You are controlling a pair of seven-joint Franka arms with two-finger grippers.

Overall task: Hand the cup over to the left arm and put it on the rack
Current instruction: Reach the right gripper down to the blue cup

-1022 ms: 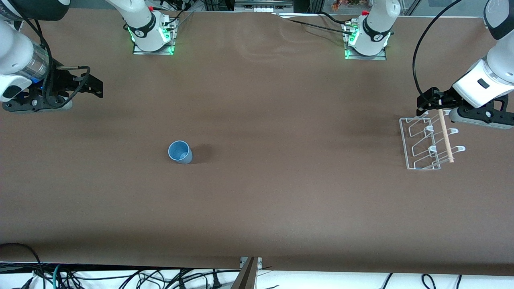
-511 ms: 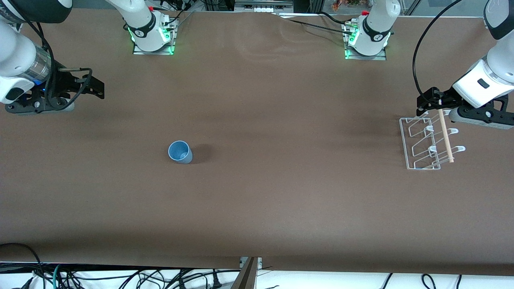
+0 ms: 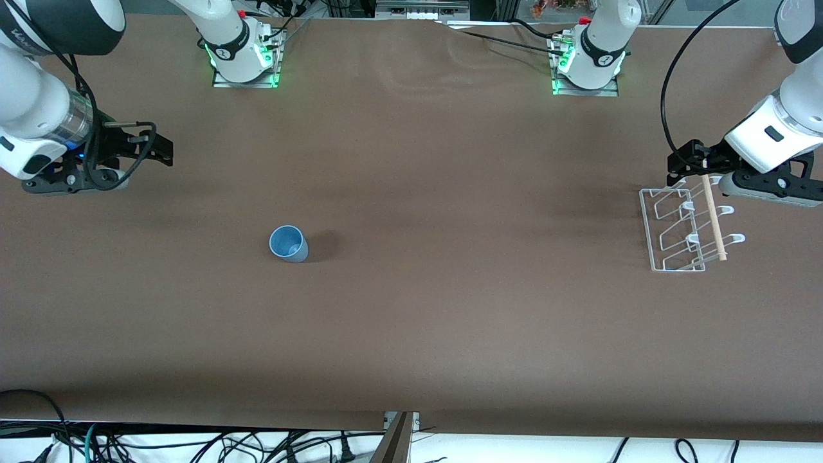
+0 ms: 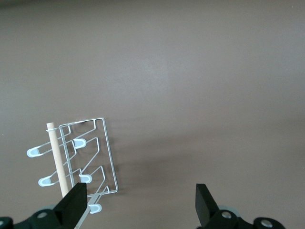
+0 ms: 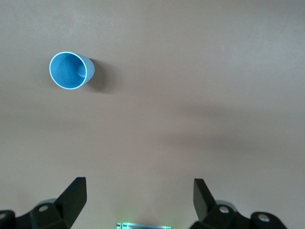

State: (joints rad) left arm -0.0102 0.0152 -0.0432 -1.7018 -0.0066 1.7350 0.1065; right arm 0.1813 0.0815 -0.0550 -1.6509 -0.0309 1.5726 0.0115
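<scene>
The light-blue cup (image 3: 288, 244) stands upright, mouth up, on the brown table toward the right arm's end. It also shows in the right wrist view (image 5: 71, 70). My right gripper (image 3: 164, 148), on the arm with the silver wrist band, is open and empty (image 5: 139, 187) over bare table, apart from the cup. The white wire rack (image 3: 680, 231) with its wooden dowel (image 3: 714, 218) stands at the left arm's end and shows in the left wrist view (image 4: 81, 157). My left gripper (image 3: 679, 164) is open and empty (image 4: 140, 195), over the rack's end that lies farthest from the front camera.
The two arm bases with green lights (image 3: 244, 61) (image 3: 585, 64) stand along the table edge farthest from the front camera. Loose cables (image 3: 193, 444) lie below the table's near edge. A black cable (image 3: 665, 109) loops from the left arm.
My right gripper has moved a little toward the middle of the table and toward the cup. The left arm, the cup and the rack have not moved.
</scene>
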